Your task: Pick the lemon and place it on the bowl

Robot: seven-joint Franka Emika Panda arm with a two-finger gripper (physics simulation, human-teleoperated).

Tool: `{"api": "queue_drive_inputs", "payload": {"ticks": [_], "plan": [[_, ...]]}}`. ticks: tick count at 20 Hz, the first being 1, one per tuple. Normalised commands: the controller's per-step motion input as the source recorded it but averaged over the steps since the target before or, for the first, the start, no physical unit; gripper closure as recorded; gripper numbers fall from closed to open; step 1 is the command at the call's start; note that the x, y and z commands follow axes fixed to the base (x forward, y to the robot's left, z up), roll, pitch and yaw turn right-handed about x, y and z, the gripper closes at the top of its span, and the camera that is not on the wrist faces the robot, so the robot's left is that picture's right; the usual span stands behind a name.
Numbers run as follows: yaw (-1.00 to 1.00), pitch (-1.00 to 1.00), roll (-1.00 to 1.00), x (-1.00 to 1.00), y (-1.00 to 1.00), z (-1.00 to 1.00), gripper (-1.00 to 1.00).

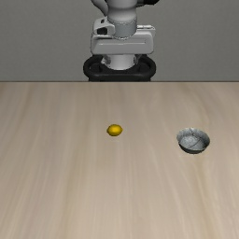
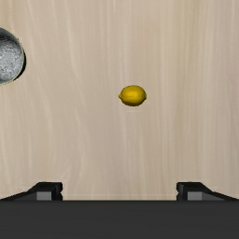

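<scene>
Aloft, claw spread wide, pale wood table — lemon, bowl well apart (grey wall behind).

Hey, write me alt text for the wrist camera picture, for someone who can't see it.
A yellow lemon lies alone on a light wooden table, ahead of the open gripper and untouched. A metal bowl stands off to one side, apart from the lemon.
</scene>
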Motion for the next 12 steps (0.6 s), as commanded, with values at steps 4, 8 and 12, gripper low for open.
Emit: {"api": "queue_drive_inputs", "payload": {"ticks": [4,8,12], "plan": [[0.00,0.00,0.00,0.25,-0.75,0.00,-1.00],[0.00,0.00,0.00,1.00,0.00,0.00,-1.00],[0.00,0.00,0.00,0.50,0.00,0.00,-1.00]]}}
